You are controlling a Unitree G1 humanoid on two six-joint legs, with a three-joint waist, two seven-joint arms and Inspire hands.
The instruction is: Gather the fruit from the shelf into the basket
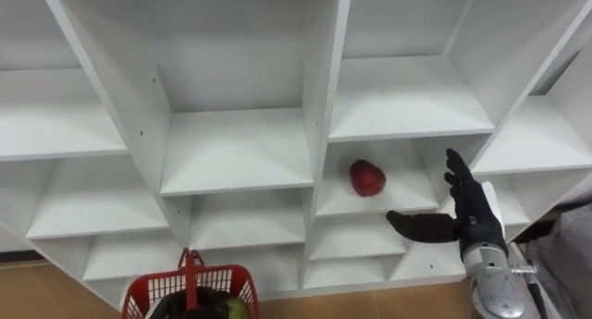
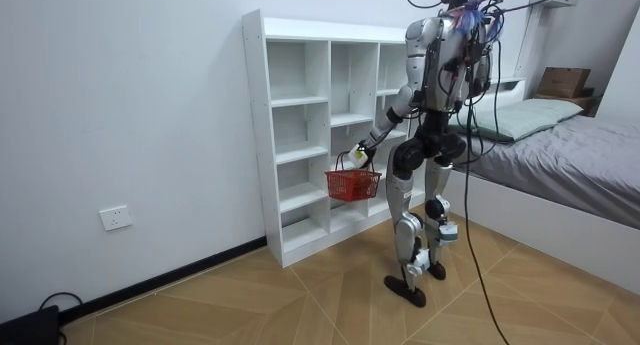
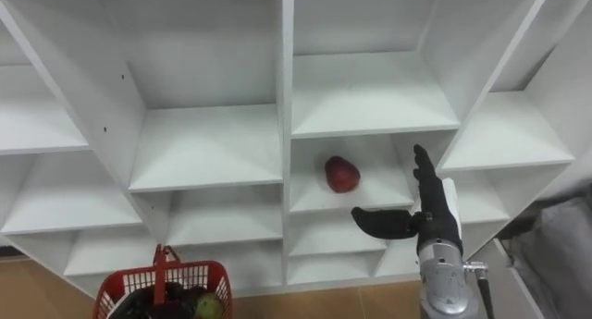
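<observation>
Fingers (image 1: 458, 182) of your right hand (image 1: 472, 217) spreading straight, thumb sticking out toward left, gripping nothing. Hand hovering in front of white closet (image 1: 236, 148), just below and right of red fruit (image 1: 367, 177), not touching it. Red fruit lying alone on shelf in column right of centre. Your left hand (image 2: 359, 153) curling round handle of red basket (image 1: 157, 287); basket hanging low at your left, green fruit (image 1: 236, 308) lying inside. You are standing facing closet, bed (image 2: 585, 155) sitting at room view's right.
</observation>
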